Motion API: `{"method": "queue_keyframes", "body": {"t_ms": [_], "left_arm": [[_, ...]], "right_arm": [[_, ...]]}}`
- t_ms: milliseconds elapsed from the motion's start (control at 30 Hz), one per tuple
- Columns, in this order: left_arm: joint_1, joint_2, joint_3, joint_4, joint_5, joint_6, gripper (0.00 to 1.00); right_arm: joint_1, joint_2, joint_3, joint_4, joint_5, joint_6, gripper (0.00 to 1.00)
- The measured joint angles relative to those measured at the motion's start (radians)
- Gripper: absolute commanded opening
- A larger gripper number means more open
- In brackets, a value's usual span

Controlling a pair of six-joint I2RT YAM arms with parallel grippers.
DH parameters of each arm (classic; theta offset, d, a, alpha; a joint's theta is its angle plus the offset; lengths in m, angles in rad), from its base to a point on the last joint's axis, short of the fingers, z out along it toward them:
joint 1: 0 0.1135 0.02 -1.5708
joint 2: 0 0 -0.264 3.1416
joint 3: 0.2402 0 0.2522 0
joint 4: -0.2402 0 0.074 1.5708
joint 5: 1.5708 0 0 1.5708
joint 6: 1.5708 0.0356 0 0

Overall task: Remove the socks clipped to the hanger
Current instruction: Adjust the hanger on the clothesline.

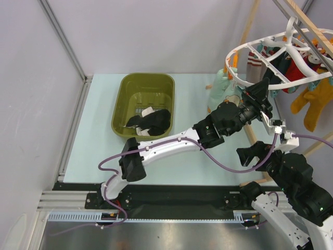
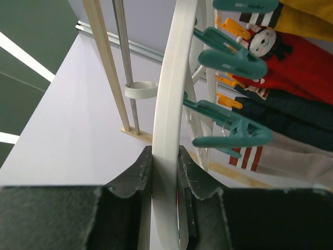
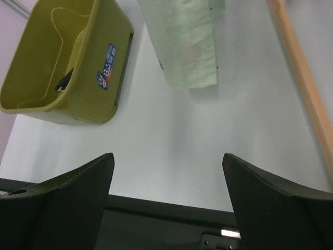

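1. At least 5 socks hang from the hanger (image 1: pixel 244 46) at the far right of the table: a pale mint sock (image 1: pixel 221 88) at its left edge, a red-and-white striped sock (image 1: pixel 255 57), a black sock (image 1: pixel 278 65), a red sock (image 1: pixel 296 67) and a mustard sock (image 1: pixel 312 101).
2. The left wrist view shows the red, mustard and dark socks close up, hanging behind the teal pegs (image 2: pixel 229 57). Which peg holds which sock I cannot tell.
3. The hanger itself is tilted and hangs from the wooden rack (image 1: pixel 307 18).
4. The left gripper (image 2: pixel 165 166) is closed on the hanger's white rim, its 2 pads pressed flat against either side. It holds the frame, not a sock.
5. The right gripper (image 3: pixel 167 159) has its jaws spread wide and holds nothing. It sits well above the table, near the front right of the table, with the mint sock (image 3: pixel 184 41) dangling ahead of it and above the tabletop.
6. The olive-green tub (image 1: pixel 145 104) stands well apart to the left. In it lie black and black-and-white fabric pieces (image 1: pixel 151 121), which I take to be socks already removed.
7. Judged from this, the task is partly done: a few socks are in the tub and most are left on the pegs.
8. With the frame steadied by the left arm, the mint sock looks the likeliest next pull for the right arm.
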Motion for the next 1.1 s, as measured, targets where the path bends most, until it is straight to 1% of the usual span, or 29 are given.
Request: {"method": "queue_keyframes", "body": {"t_ms": [200, 467, 500, 567, 600, 700, 733, 767, 933, 1000, 1100], "left_arm": [[-0.018, -0.003, -0.018, 0.029, 0.000, 0.039, 0.00], [-0.032, -0.018, -0.063, 0.077, -0.001, 0.050, 0.01], [-0.034, -0.018, -0.068, 0.083, -0.001, 0.049, 0.03], [-0.036, -0.018, -0.072, 0.094, -0.001, 0.047, 0.13], [-0.037, -0.018, -0.073, 0.101, 0.000, 0.046, 0.24], [-0.040, -0.018, -0.081, 0.144, 0.002, 0.034, 0.46], [-0.041, -0.018, -0.084, 0.163, 0.002, 0.027, 0.57], [-0.042, -0.018, -0.084, 0.173, 0.002, 0.023, 0.59], [-0.045, -0.018, -0.083, 0.226, -0.039, -0.064, 0.89], [-0.042, -0.022, -0.079, 0.207, -0.072, -0.132, 0.96], [-0.026, -0.047, -0.082, 0.126, -0.104, -0.262, 0.97]], "right_arm": [[0.000, -0.009, 0.020, -0.023, 0.004, -0.001, 0.92], [0.000, -0.042, 0.141, -0.084, -0.026, -0.036, 0.92], [0.000, -0.047, 0.155, -0.094, -0.029, -0.042, 0.92], [0.000, -0.053, 0.186, -0.121, -0.032, -0.050, 0.92], [0.000, -0.056, 0.199, -0.131, -0.032, -0.053, 0.92], [0.000, -0.063, 0.232, -0.151, -0.030, -0.061, 0.92], [0.000, -0.063, 0.239, -0.154, -0.029, -0.064, 0.92], [0.000, -0.064, 0.244, -0.157, -0.028, -0.064, 0.92], [0.004, -0.064, 0.246, -0.177, -0.023, -0.066, 0.93], [0.006, -0.064, 0.246, -0.182, -0.021, -0.068, 0.93], [0.010, -0.064, 0.246, -0.188, -0.014, -0.068, 0.93]]}}
